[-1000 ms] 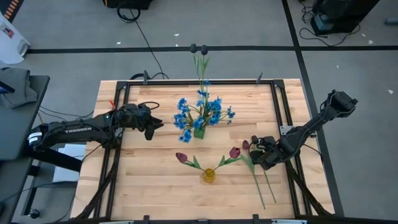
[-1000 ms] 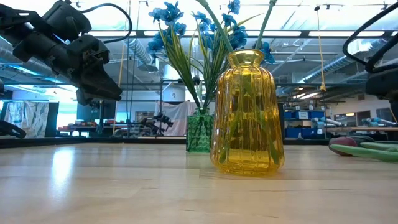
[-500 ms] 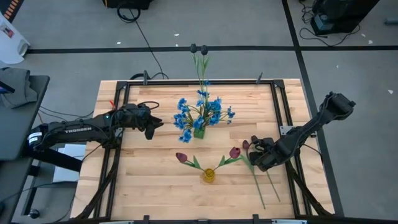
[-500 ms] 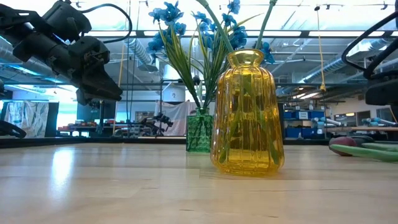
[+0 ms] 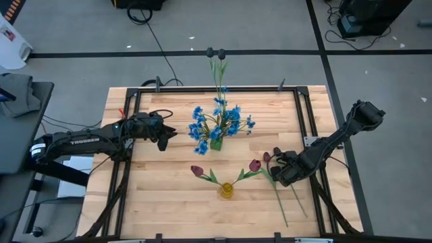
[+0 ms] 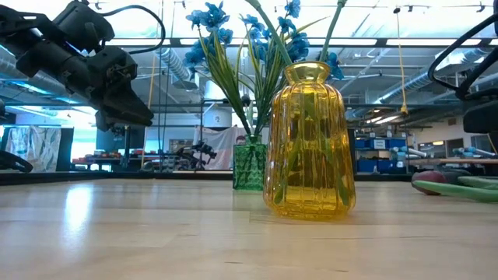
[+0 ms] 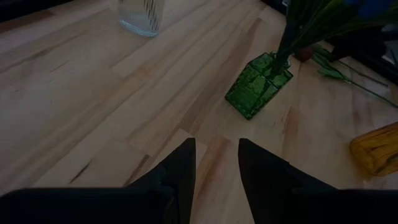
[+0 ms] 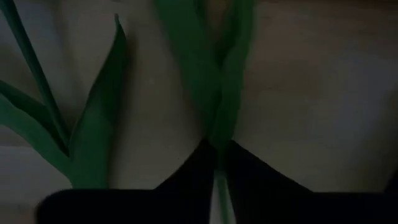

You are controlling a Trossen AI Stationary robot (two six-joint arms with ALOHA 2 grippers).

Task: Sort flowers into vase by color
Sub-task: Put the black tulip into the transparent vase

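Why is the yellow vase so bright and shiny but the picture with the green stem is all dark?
Low view: ceiling lights behind shine through the yellow glass vase, so it glows, with pale glare on the table. Right wrist view: the camera is pressed close to the green stem between the right end effector fingers, so little light reaches it and the leaves look dim and blurry.

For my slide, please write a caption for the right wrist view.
Right hand closed on a green flower stem lying on the wooden table.

High: overhead, slanting down on the table.
Low: table-level, near the yellow vase, shared at 6 o'clock overhead.
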